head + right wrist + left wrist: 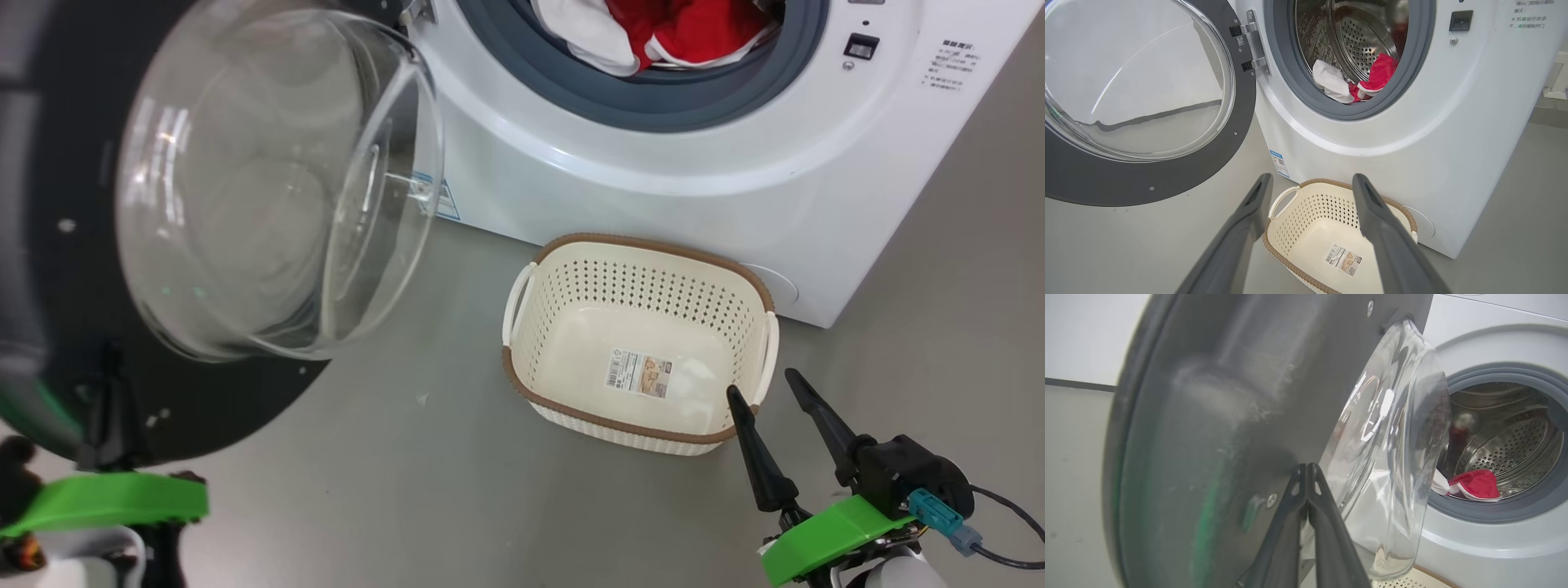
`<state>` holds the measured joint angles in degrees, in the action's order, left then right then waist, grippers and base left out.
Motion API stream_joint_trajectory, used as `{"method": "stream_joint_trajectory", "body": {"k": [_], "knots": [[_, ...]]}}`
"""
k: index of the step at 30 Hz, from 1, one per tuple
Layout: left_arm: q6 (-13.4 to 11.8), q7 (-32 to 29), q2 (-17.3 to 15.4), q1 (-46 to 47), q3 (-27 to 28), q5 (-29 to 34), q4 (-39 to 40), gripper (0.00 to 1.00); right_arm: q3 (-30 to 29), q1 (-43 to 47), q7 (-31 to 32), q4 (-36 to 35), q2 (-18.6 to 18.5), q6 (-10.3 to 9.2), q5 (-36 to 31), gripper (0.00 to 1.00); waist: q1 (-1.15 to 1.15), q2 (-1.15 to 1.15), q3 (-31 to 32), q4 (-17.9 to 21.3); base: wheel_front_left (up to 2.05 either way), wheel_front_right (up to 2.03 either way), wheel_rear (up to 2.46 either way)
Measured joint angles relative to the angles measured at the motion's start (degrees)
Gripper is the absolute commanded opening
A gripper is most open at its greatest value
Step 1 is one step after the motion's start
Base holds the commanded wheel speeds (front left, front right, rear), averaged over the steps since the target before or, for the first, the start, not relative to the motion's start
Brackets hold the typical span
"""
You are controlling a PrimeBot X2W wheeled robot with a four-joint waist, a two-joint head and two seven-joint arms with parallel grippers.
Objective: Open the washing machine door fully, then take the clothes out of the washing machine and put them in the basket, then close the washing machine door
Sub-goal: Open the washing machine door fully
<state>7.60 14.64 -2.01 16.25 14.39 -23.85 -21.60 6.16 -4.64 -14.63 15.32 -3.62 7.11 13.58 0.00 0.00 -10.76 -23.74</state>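
Before washing machine [653, 204], basket [620, 286] mouth-up; long axis crosswise

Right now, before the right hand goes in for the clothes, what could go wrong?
The right hand, open, hovers at the near rim of the basket; a careless lift could shove it.
The left hand, shut, seems to rest against the washing machine door; released, the door may swing into the reach path.
The clothes lie on the gasket lip and might snag.
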Motion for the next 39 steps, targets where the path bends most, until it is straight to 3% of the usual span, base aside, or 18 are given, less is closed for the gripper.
{"method": "stream_joint_trajectory", "body": {"k": [16,31,39], "knots": [[0.01,0.02,-4.21,8.05,11.21,1.79,-7.49,0.00,-0.07,-0.88,0.00,-0.04,-0.20,0.00,-0.10,1.00,0.00,0.00,-2.97,1.93,0.00,0.00,0.00],[0.01,0.08,-10.49,15.12,15.30,4.28,-17.44,0.00,-0.11,-2.21,0.00,-0.31,-0.32,0.00,-0.66,1.00,0.00,0.00,-5.27,3.70,0.00,0.00,0.00],[0.00,0.08,-11.28,16.34,15.51,5.10,-19.15,0.00,-0.51,-2.63,0.00,-0.36,-0.52,0.00,-0.92,1.00,0.00,0.00,-5.50,3.97,0.00,0.00,0.00]]}}
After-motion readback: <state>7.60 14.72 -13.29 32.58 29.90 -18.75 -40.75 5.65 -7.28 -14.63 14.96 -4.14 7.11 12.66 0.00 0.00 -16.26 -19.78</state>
